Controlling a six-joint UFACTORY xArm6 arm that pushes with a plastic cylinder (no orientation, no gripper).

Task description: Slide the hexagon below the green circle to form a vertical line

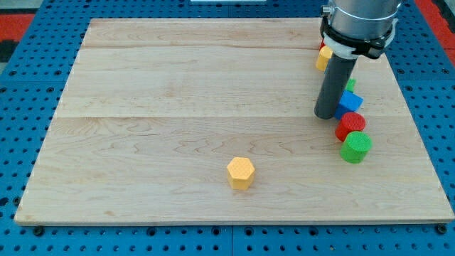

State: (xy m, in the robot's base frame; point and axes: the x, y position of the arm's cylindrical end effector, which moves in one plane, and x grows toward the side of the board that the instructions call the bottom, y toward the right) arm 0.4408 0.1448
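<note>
Your tip (326,116) is the blunt lower end of a smooth dark cylindrical rod; there are no fingers to open or close, and it holds nothing. It rests on the board near the right edge, just left of the blue block (350,102), whose shape is angular but not clear. You cannot tell from this view whether tip and blue block touch.

Right of and below the tip, the red circle (350,126) sits against the green circle (355,146); both are short ribbed cylinders, green the lower. A sliver of another green block (350,85) shows above the blue one, shape hidden. Behind the rod, near the top right corner, you see a yellow block (323,59) and a scrap of red (322,46), both mostly covered.

The hexagon (241,172), yellow with ribbed sides and a flat top, lies alone near the bottom edge, about mid-width, well apart from your tip and left of the green circle.

The board (178,85) is pale planked wood with visible grain, on a blue perforated table (21,85).
</note>
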